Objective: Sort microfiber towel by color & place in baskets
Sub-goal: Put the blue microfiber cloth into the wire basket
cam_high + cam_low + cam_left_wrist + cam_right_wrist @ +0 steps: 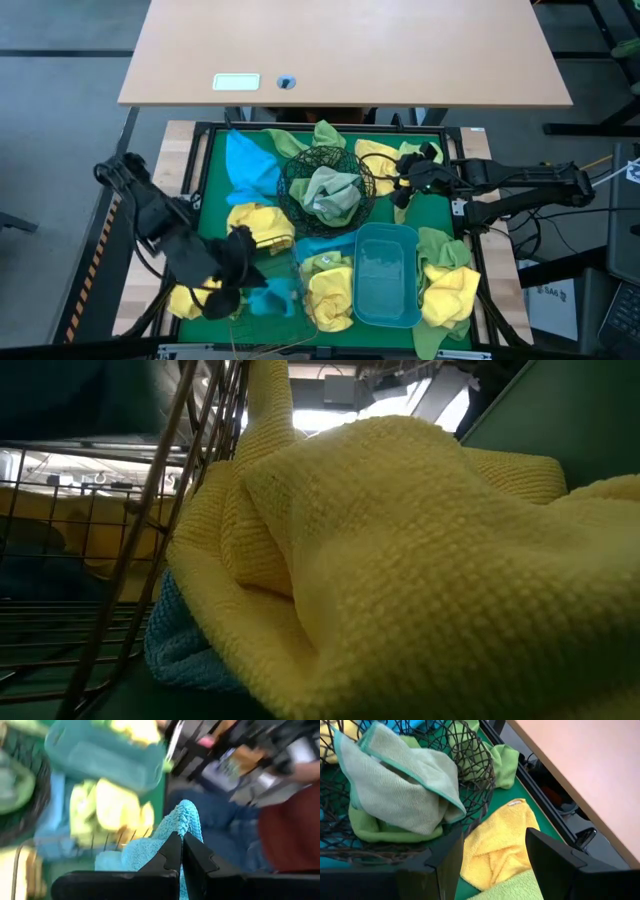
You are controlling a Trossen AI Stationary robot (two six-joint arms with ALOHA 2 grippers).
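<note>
**Containers mid-sort, blue towel in left grip**

Black mesh bowl (327, 186), tabletop centre: holds light green towels (331, 194). Plastic tub (387, 273), 5 o'clock of bowl: no towel visible inside. Copper wire basket (120, 550), 7 o'clock of bowl: contents unclear. Left end effector (181, 851) clamped together on a blue towel (172, 832), near the basket. Right end effector (492, 855), fingers apart, holds nothing, at 3 o'clock of bowl above a yellow towel (495, 845). Loose towels ring the containers.

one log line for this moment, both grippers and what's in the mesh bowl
left gripper: shut on blue towel | right gripper: open over yellow towel | black mesh bowl: holds green towels
</note>
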